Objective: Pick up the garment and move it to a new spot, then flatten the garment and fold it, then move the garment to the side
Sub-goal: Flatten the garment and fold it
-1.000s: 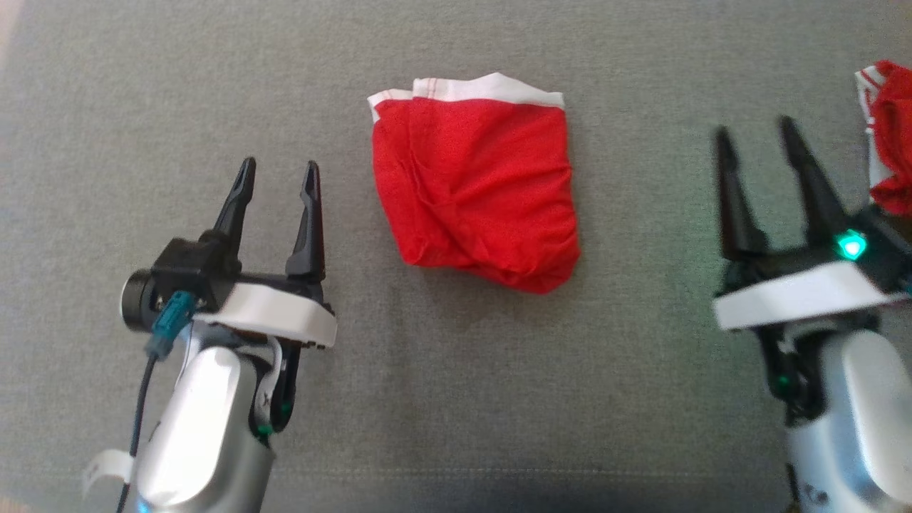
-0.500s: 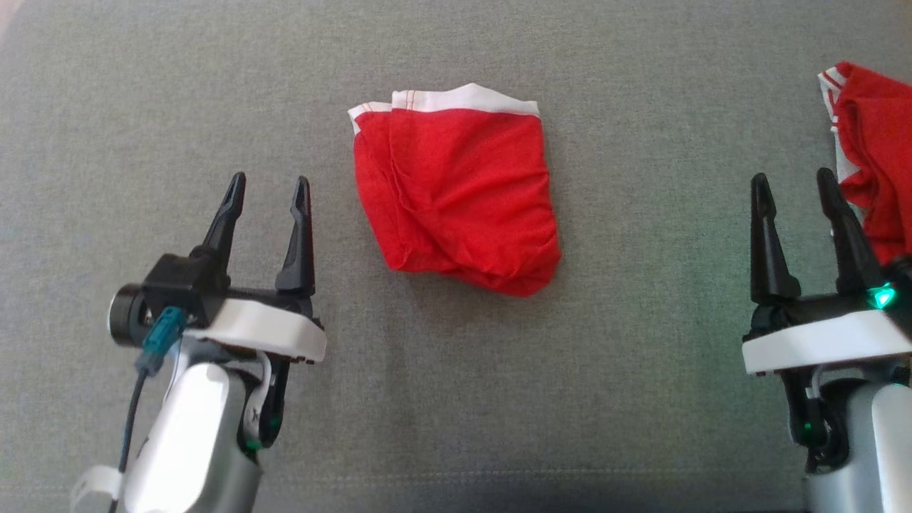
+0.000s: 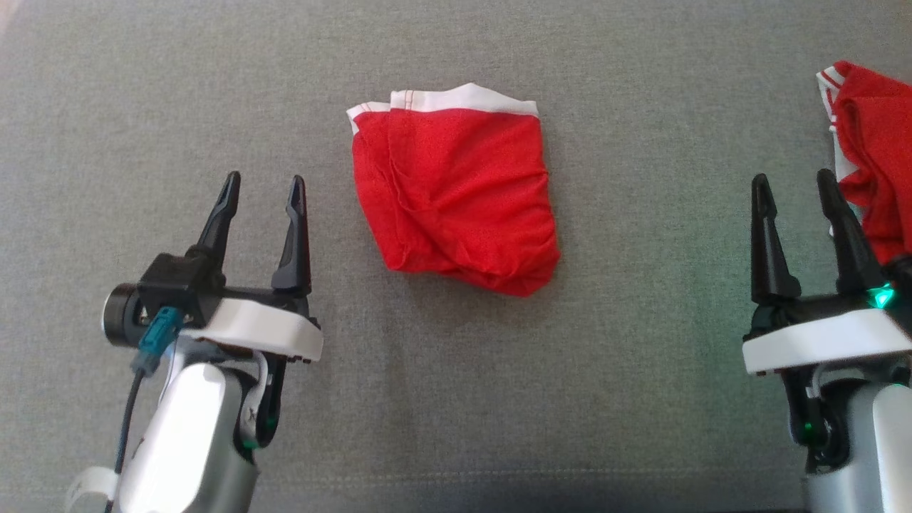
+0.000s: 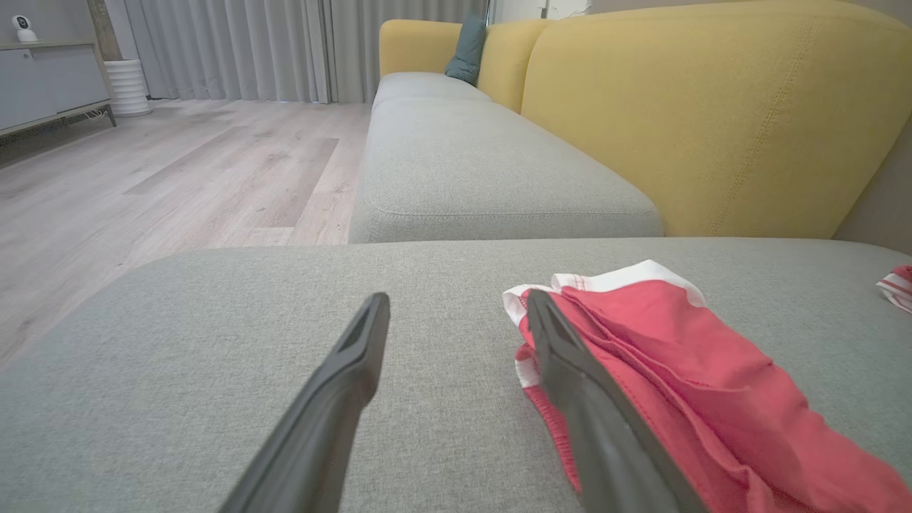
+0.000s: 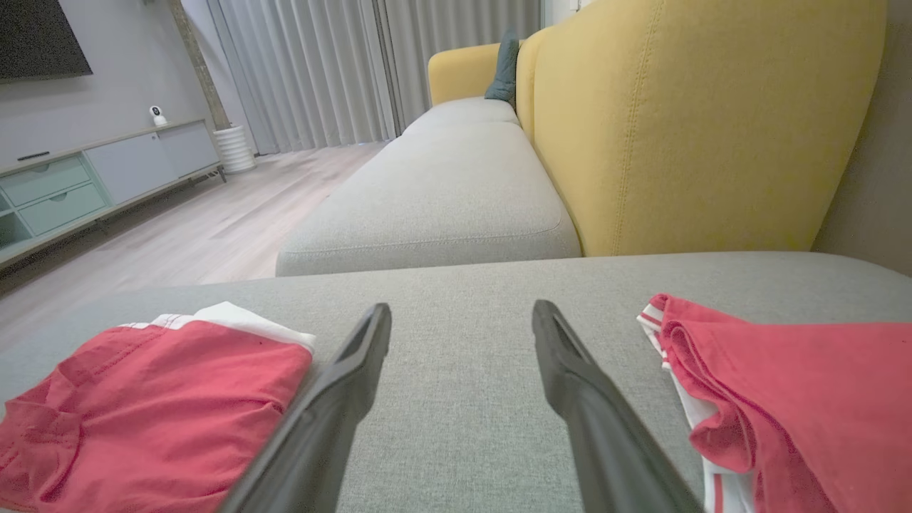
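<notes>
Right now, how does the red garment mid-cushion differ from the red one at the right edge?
Middle garment shows whole in the head view; edge garment is cut off by the frame, beside the right gripper. Middle garment is folded into a compact block, white band along its far edge; edge garment looks looser and bunched, striped white trim on its left. Shared: both red with white trim, on the grey cushion, neither held.

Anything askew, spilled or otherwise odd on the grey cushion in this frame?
Nothing spilled or damaged. The folded red garment sits skewed: its bottom edge slants and bulges, and the white waistband layers at its top left don't line up. A second red garment lies bunched at the head view's right edge.
</notes>
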